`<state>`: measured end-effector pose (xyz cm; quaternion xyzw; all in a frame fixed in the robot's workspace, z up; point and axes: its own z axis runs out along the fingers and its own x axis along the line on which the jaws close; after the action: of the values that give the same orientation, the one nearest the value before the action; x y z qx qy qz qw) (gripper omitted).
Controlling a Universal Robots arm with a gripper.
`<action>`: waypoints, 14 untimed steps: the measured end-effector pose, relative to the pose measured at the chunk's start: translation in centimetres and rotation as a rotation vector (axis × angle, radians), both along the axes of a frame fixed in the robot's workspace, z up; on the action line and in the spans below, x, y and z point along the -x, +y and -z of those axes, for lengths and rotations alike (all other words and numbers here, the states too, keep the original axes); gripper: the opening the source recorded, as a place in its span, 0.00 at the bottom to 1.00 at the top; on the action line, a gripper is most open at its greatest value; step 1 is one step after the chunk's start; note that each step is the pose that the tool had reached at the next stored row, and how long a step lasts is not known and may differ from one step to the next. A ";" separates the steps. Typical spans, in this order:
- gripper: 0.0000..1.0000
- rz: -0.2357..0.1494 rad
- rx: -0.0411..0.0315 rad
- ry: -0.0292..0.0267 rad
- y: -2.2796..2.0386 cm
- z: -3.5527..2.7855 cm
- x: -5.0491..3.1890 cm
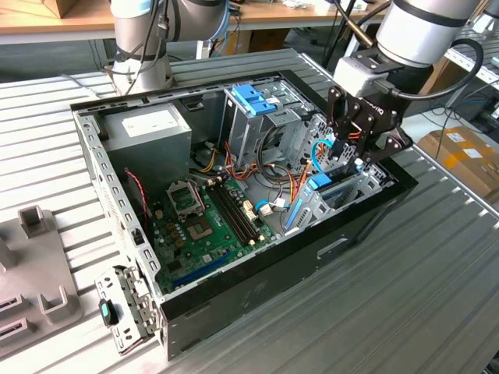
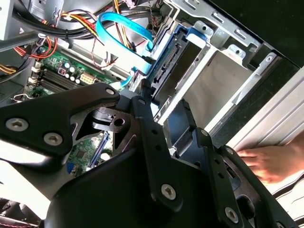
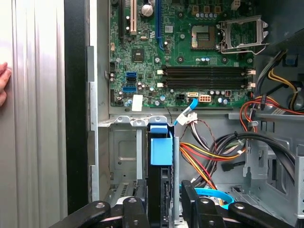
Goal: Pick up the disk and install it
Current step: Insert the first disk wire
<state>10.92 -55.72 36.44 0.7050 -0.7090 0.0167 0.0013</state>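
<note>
Inside drive bay (image 3: 124, 161), pincer (image 3: 164, 192) grips disk (image 3: 160, 147); second wrist view catches hand (image 2: 268, 164)

Light: bright, even, from above.
Glare: tabletop (image 3: 33, 142) slats washed pale in the first wrist view.
Shadow: soft, inside computer case (image 1: 257, 287).

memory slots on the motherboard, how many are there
4. The memory slots lie side by side in one bank on the motherboard, beside the processor socket. None seems hidden in the first wrist view.
</note>
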 end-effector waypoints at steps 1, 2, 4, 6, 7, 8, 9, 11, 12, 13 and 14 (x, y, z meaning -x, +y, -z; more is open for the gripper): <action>0.43 0.000 0.0001 0.0000 0.01 -0.07 0.00; 0.43 0.000 0.0001 0.0000 0.01 -0.11 0.00; 0.43 0.000 0.0000 0.0000 0.01 -0.11 0.00; 0.43 0.000 0.0002 0.0000 0.01 -0.12 0.00; 0.43 0.000 0.0003 0.0000 0.01 -0.12 0.00; 0.43 0.000 0.0003 0.0000 0.01 -0.12 0.00; 0.43 0.000 0.0003 0.0000 0.01 -0.12 0.00; 0.43 0.000 0.0003 0.0000 0.01 -0.12 0.00; 0.43 0.000 0.0004 0.0000 0.01 -0.12 0.00; 0.43 0.000 0.0004 0.0000 0.01 -0.12 0.00; 0.43 0.000 0.0004 0.0001 0.03 -0.12 0.00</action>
<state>10.92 -55.69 36.55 0.7050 -0.7090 0.0168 0.0014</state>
